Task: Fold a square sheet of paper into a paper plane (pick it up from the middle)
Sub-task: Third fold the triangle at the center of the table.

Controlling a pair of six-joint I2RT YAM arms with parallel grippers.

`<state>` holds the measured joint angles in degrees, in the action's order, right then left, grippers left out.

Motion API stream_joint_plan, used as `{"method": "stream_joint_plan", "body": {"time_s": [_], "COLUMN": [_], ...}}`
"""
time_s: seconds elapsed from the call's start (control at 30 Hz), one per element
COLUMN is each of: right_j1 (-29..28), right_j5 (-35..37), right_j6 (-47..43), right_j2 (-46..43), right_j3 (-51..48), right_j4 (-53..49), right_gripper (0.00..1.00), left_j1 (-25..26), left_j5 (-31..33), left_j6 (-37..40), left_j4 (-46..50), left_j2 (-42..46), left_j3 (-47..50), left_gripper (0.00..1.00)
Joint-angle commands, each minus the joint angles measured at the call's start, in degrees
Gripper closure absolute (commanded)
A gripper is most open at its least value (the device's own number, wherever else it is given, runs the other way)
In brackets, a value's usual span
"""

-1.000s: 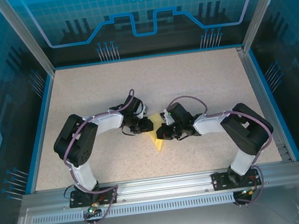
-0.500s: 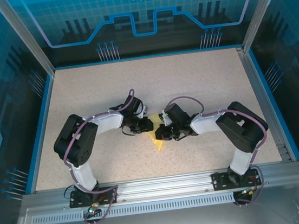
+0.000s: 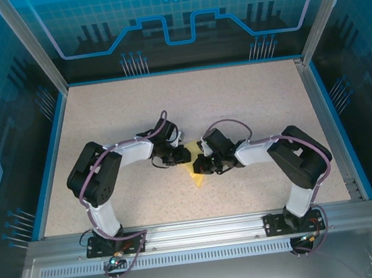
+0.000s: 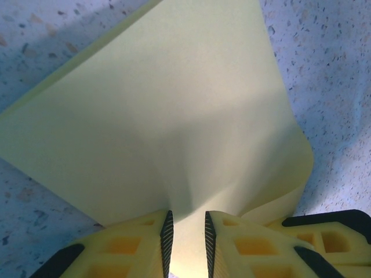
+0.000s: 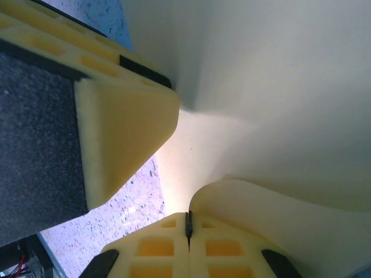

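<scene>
The square sheet of paper is lying near the middle of the table, slightly toward the near edge. The left gripper is placed at its left-rear side and the right gripper at its right, the two almost touching. The left fingers are parted over the paper. A curled edge is nipped at the right tips.

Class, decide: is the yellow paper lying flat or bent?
Bent: the yellow paper puckers near the left tool, and an edge curls over beside the right tool.
</scene>
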<state>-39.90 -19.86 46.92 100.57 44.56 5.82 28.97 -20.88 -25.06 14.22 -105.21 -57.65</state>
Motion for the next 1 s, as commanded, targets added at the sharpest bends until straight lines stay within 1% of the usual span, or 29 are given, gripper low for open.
{"method": "stream_joint_plan", "body": {"time_s": [0.0,0.23,0.3,0.33,0.43,0.67,0.97], "right_j1": [-1.11,-1.28,-1.32,-1.34,-1.49,-1.44,-1.53], "right_j5": [1.19,1.66,1.68,1.68,1.82,1.44,1.31], "right_j6": [-1.28,-1.81,-1.78,-1.76,-1.86,-1.83,-1.96], "right_j2": [1.21,1.56,1.55,1.54,1.3,1.53,1.65], "right_j3": [1.23,1.67,1.59,1.55,1.57,1.62,1.16], "right_j4": [-2.29,-3.28,-3.45,-3.33,-3.54,-3.28,-3.22], "right_gripper": [0.94,0.93,0.9,0.88,0.78,0.64,0.62], "left_j1": [-0.44,-0.45,-0.45,-0.49,-0.41,-0.47,-0.53], "left_j5": [-1.26,-1.35,-1.43,-1.44,-1.69,-2.38,-2.8], "left_j6": [0.97,1.13,1.13,1.11,1.07,0.89,0.51], "left_j4": [0.28,0.37,0.37,0.31,0.1,-0.24,-0.16], "left_j2": [-1.75,-2.1,-2.19,-2.3,-2.46,-2.63,-0.8], "left_j3": [0.72,0.69,0.61,0.61,0.61,0.52,0.54], "left_gripper": [0.74,0.75,0.75,0.75,0.75,0.75,0.75]}}
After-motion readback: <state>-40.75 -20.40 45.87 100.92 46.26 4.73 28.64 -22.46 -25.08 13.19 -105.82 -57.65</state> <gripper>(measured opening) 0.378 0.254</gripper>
